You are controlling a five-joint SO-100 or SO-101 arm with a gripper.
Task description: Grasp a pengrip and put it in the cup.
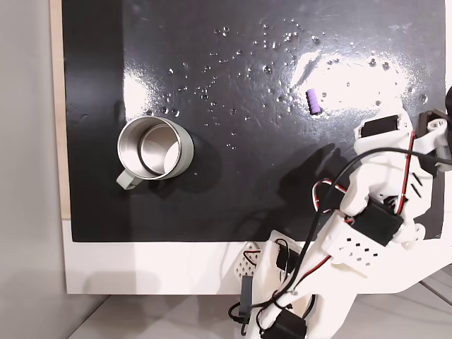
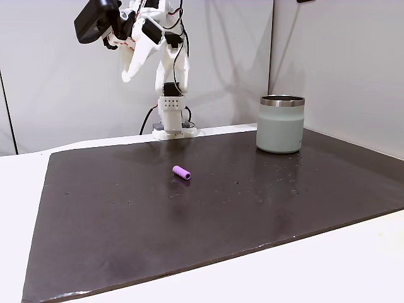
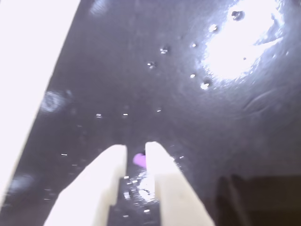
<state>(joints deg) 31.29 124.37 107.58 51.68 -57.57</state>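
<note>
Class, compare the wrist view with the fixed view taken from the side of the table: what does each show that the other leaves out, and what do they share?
Wrist view alone: the two white fingers seen close up, a narrow gap between them, with the purple pengrip peeking through that gap, plus a bright glare patch on the black mat.

Side fixed view alone: the grey-green steel cup standing upright on the mat's far right, the arm's white base, and the gripper raised high above the table.

Both: the pengrip lying on the black mat, untouched, and small shiny specks scattered on the mat.

Blurred wrist view, harsh mat (image 1: 212, 176) glare
</note>
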